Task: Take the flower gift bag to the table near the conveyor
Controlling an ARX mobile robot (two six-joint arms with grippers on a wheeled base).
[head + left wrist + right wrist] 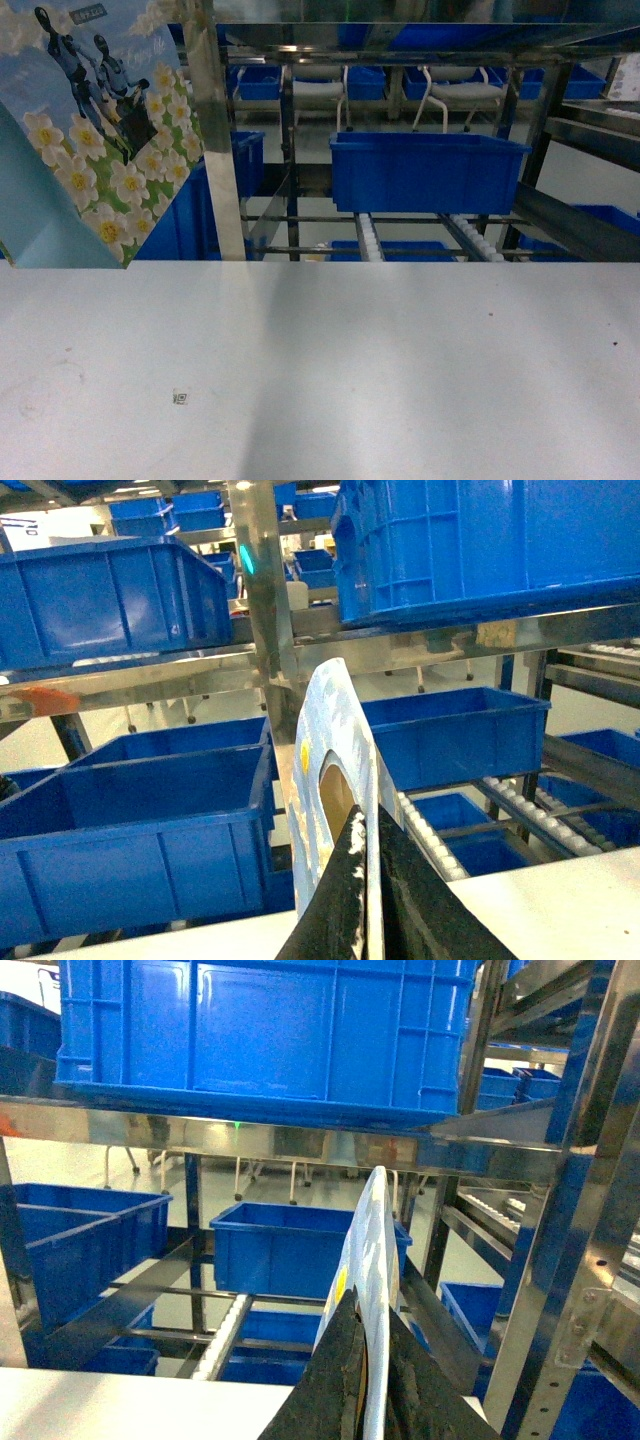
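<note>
Bag edge sits pinched between the dark fingers of each gripper: left gripper [368,900] closed on the thin upright rim of the flower gift bag [335,770], right gripper [365,1390] clamped the same way on a second bag's edge [368,1260], in each wrist view at bottom centre. Head view has the bag [95,140] at upper left, tilted and cut off by the frame's edge, above the far left part of the table [400,360]; contact with the table not visible. Bag print: white daisy-like flowers with yellow centres, green and sky-blue background, dark figures, plain light-blue side panel. Table is matte grey-white with a tiny code sticker [181,398]. Behind it the steel conveyor [400,235] with white rollers carries a blue bin [425,170]; a shiny steel post [215,130] stands just right of the bag. Chairs [460,92] behind.
</note>
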